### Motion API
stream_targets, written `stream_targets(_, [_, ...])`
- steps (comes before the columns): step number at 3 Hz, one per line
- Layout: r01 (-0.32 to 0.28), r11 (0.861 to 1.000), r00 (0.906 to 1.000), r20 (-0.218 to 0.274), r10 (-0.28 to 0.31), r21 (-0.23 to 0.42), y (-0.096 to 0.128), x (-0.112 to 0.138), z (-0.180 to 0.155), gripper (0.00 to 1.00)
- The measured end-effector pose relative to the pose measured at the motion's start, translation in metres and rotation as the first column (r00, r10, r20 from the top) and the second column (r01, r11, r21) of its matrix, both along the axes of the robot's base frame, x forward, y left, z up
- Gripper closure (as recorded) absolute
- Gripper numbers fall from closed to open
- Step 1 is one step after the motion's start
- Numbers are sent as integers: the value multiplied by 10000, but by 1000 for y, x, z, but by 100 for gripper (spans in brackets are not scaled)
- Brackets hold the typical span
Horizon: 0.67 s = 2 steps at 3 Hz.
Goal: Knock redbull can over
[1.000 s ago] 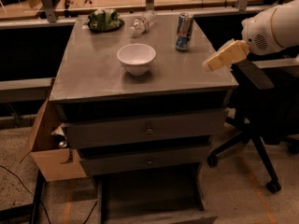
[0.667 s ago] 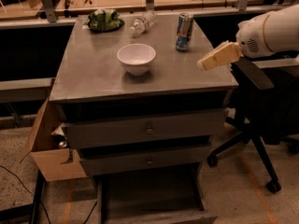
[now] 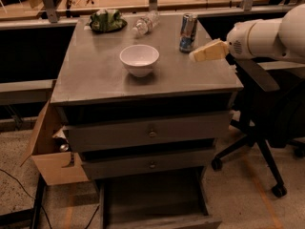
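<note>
I am holding my one gripper point(image 3: 198, 55) over the right side of the table point(image 3: 95, 78), just beside the single redbull can point(image 3: 188, 32), which is standing upright near the back right. Whether my gripper is parted or closed, I cannot tell. One white bowl point(image 3: 139, 59) is sitting mid-table; one clear bottle point(image 3: 145, 24) is lying at the back beside one green bag point(image 3: 107, 20).

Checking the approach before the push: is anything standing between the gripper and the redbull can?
Nothing visible does. The gripper hangs close beside the upright redbull can; the white bowl sits well away.
</note>
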<state>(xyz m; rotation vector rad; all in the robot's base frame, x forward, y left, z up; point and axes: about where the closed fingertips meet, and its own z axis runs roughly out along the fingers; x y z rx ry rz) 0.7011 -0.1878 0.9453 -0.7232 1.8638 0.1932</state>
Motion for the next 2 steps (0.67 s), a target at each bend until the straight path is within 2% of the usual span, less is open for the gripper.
stream_targets(1, [129, 9942, 9968, 766, -211, 1065, 9, 57, -23, 0])
stream_targets(2, [99, 9857, 9916, 1254, -314, 1684, 14, 94, -34, 0])
